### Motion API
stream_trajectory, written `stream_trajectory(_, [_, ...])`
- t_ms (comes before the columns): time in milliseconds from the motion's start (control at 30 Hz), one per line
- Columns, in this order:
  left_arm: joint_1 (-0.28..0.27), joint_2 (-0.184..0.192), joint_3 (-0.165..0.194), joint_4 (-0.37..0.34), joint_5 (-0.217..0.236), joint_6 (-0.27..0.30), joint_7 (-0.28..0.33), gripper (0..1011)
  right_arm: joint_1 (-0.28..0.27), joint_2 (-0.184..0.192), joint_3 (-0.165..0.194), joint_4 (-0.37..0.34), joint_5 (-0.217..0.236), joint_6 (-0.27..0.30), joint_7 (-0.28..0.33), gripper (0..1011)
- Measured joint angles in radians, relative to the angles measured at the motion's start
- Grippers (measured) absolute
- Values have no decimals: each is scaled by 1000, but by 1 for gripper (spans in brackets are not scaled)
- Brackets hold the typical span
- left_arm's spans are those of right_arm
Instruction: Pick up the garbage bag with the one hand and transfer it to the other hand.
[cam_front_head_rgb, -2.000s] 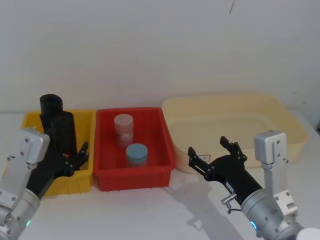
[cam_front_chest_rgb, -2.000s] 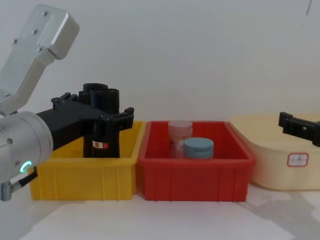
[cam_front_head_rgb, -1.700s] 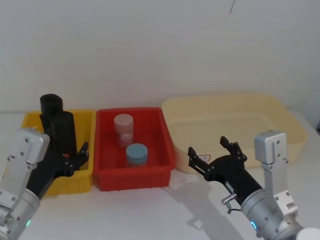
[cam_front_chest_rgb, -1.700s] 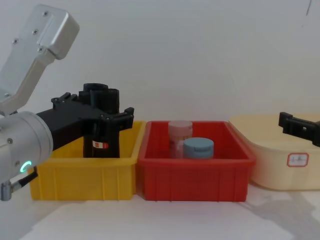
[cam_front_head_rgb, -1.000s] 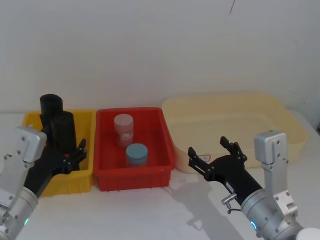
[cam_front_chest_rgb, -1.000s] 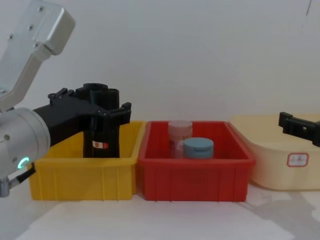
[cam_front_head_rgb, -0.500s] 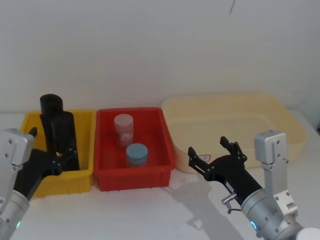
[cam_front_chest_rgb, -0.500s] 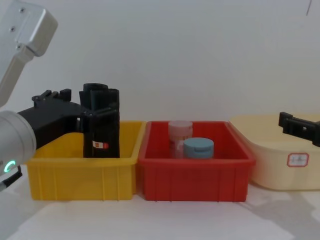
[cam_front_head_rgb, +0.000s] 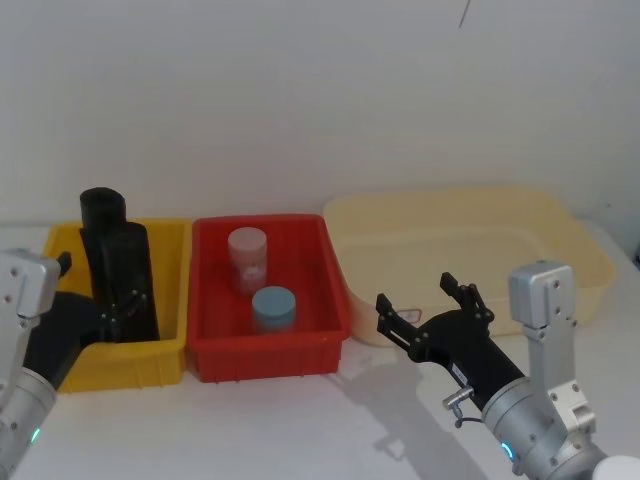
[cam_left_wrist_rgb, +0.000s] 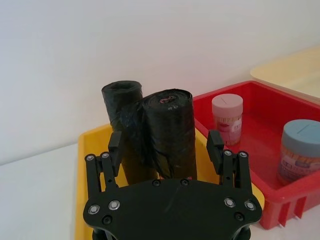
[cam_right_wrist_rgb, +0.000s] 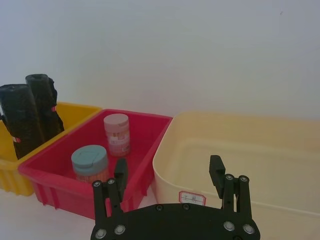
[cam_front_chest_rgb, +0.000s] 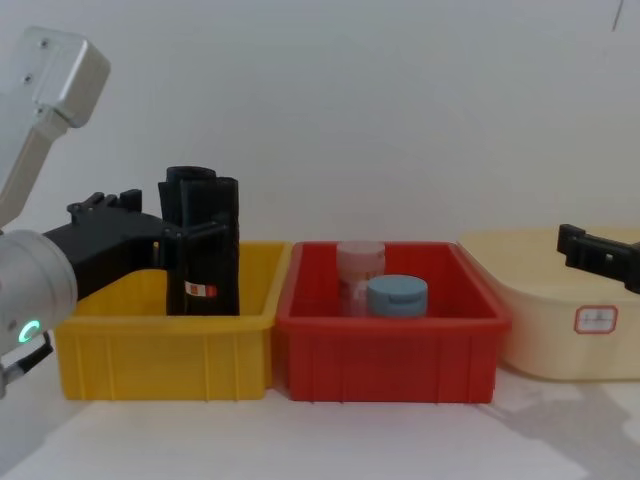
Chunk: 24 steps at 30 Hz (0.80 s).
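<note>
On the white tabletop (cam_front_chest_rgb: 300, 440) the garbage bag (cam_front_chest_rgb: 205, 250) stands upright in the yellow bin (cam_front_chest_rgb: 160, 350). The left gripper (cam_left_wrist_rgb: 166, 145) near it and the right gripper (cam_right_wrist_rgb: 168, 172) by the cream tub (cam_front_chest_rgb: 530, 340) have fingers spread. The bag seems light and slippery; grasp mid-height.

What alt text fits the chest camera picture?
The left gripper, open, hangs at a labelled black garbage bag roll standing in a yellow bin. Beside it a red bin holds two jars; the right gripper hovers by a cream tub.
</note>
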<state>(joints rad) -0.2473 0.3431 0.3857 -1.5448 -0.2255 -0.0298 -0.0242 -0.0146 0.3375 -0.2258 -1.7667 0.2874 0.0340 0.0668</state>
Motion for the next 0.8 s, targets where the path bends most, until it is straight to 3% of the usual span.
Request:
stream_trajectory(567, [-125, -71, 8, 200, -28, -57, -96, 997, 0, 0, 0, 0, 0, 0, 0, 1000])
stream_trajectory(800, [-160, -98, 7, 269, -39, -79, -121, 840, 0, 0, 0, 0, 0, 0, 0, 1000])
